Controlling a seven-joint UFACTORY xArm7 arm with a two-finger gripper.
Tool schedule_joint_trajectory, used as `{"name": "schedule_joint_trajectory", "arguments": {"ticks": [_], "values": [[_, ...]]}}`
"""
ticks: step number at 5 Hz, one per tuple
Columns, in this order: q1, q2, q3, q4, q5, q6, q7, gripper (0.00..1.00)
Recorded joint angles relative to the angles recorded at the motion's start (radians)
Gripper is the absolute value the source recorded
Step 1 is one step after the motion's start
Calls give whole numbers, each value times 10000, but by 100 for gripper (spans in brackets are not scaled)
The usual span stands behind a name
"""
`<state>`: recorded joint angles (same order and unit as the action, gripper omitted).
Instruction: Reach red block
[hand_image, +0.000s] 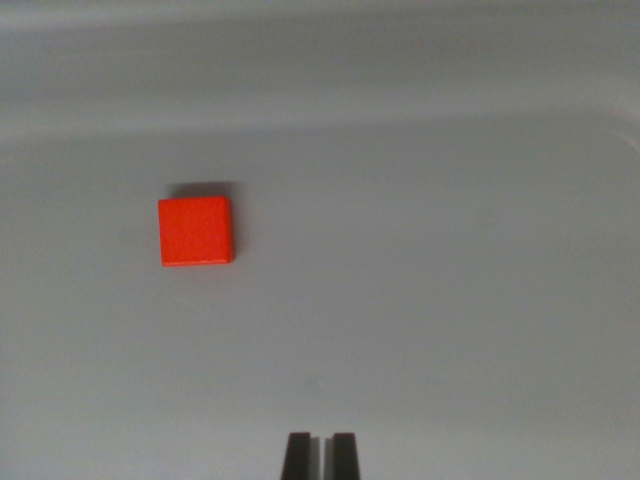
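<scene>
A red block (195, 231) lies flat on a pale grey surface, left of centre in the wrist view. My gripper (321, 455) shows only as two dark fingertips at the bottom edge, standing almost together with a thin slit between them and nothing held. The block sits well above and to the wrist view's left of the fingertips, apart from them.
The pale grey surface (450, 250) fills the whole view, with faint lighter bands across the top. Nothing else lies on it within sight.
</scene>
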<state>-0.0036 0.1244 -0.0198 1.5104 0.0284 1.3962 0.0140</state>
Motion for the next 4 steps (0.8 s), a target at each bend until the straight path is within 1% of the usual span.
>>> {"name": "schedule_joint_trajectory", "arguments": {"ticks": [1,2,3,4], "values": [[62,368,71,-63,-21,-405,25,0],[62,368,71,-63,-21,-405,25,0],[129,765,147,-132,-44,-842,52,0],[129,765,147,-132,-44,-842,52,0]]}}
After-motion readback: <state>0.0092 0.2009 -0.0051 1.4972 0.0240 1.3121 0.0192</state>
